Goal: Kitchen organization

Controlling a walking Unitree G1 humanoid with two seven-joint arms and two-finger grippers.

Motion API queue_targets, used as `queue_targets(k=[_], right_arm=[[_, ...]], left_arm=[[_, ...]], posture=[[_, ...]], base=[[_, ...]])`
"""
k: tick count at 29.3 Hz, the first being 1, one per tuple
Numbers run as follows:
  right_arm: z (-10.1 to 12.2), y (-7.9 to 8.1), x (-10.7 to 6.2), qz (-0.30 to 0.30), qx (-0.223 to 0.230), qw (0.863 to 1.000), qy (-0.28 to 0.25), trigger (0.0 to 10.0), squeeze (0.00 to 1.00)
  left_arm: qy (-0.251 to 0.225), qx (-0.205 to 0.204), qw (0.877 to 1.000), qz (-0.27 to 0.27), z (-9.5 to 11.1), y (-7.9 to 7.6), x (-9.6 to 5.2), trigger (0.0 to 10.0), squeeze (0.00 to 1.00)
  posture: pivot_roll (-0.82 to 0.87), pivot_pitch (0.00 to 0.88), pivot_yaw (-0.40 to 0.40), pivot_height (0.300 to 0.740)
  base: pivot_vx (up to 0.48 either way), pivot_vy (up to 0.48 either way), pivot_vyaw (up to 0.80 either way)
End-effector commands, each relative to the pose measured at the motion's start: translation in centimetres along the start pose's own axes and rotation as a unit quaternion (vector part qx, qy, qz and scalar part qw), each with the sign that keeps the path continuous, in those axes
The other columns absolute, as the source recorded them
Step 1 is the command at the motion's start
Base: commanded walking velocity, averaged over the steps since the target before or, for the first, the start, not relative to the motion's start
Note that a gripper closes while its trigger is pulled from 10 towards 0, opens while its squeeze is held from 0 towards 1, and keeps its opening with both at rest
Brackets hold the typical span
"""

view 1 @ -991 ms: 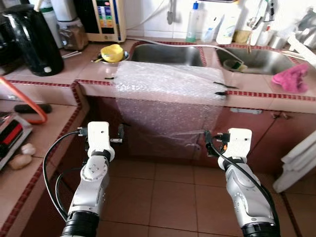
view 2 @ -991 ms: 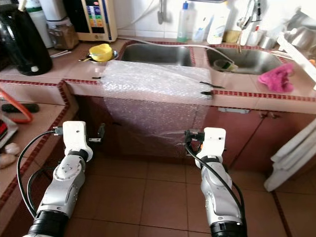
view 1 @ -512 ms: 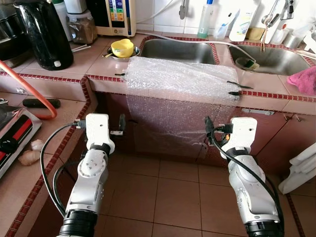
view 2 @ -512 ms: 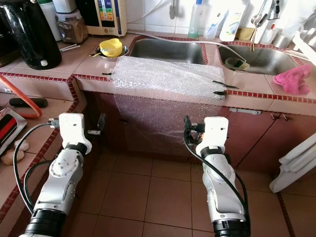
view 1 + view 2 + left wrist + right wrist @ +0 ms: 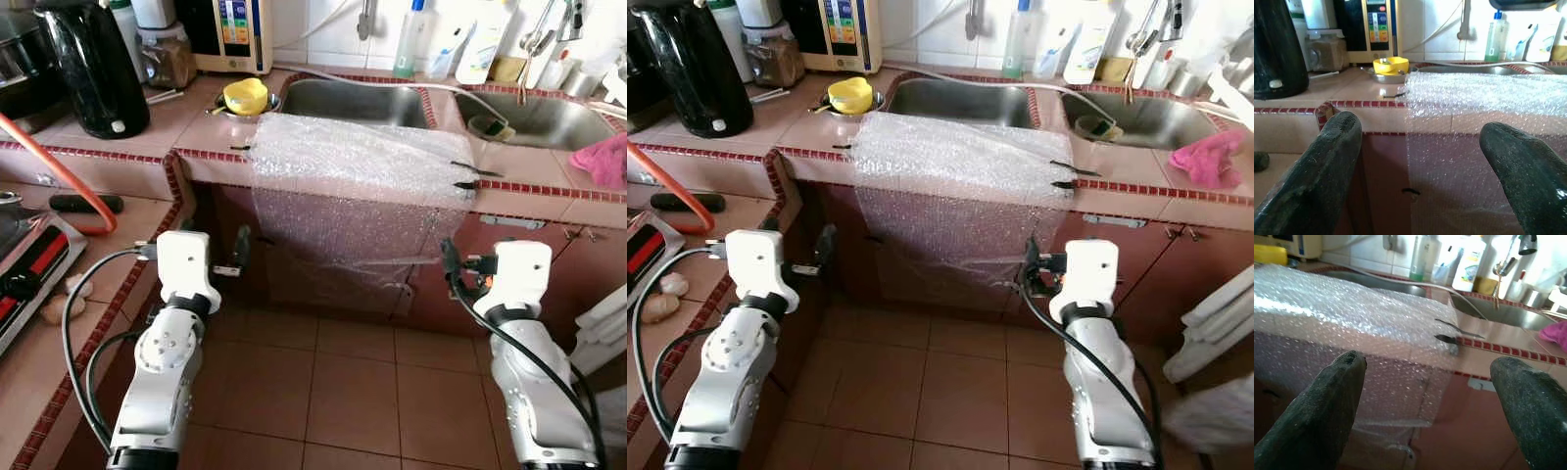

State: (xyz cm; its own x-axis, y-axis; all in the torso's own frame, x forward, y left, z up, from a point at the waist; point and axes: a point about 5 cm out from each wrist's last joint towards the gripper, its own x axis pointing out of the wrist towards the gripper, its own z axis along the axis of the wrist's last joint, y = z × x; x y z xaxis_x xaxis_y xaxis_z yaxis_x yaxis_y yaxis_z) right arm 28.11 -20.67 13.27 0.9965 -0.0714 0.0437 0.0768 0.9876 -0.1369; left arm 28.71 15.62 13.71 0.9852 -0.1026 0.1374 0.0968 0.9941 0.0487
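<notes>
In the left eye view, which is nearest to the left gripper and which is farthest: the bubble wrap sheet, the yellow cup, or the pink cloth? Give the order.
From the left gripper, low in front of the counter:
1. Bubble wrap sheet: hanging over the counter edge, just to the gripper's right.
2. Yellow cup: on the counter above, beside the left sink.
3. Pink cloth: far right end of the counter.

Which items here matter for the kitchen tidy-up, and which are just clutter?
Likely job-related:
bubble wrap over the counter edge
left gripper, open
right gripper, open

Just lying about:
kettle
yellow bowl
pink cloth
bottles
</notes>
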Motion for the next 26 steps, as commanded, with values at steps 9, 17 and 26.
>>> queue_targets(k=[9, 17, 26], right_arm=[[1.2, 0.4, 0.7, 0.000, 0.006, 1.000, -0.027, 10.0, 0.00], [0.5, 0.7, 0.1, 0.007, 0.054, 0.999, 0.004, 10.0, 0.00], [0.6, 0.7, 0.3, 0.012, 0.062, 0.998, 0.004, 10.0, 0.00]], left_arm=[[0.006, 0.007, 1.000, -0.003, 0.2, -0.2, 0.0, 10.0, 0.00], [0.015, -0.004, 1.000, -0.001, 0.1, -0.3, 0.2, 10.0, 0.00], [0.018, 0.003, 1.000, 0.000, 0.1, -0.4, 0.2, 10.0, 0.00]], posture=[[0.01, 0.000, -0.023, 0.740], [0.01, 0.000, -0.022, 0.740], [0.01, 0.000, -0.021, 0.740]], base=[[0.000, 0.000, 0.00], [0.000, 0.000, 0.00], [0.000, 0.000, -0.32]])
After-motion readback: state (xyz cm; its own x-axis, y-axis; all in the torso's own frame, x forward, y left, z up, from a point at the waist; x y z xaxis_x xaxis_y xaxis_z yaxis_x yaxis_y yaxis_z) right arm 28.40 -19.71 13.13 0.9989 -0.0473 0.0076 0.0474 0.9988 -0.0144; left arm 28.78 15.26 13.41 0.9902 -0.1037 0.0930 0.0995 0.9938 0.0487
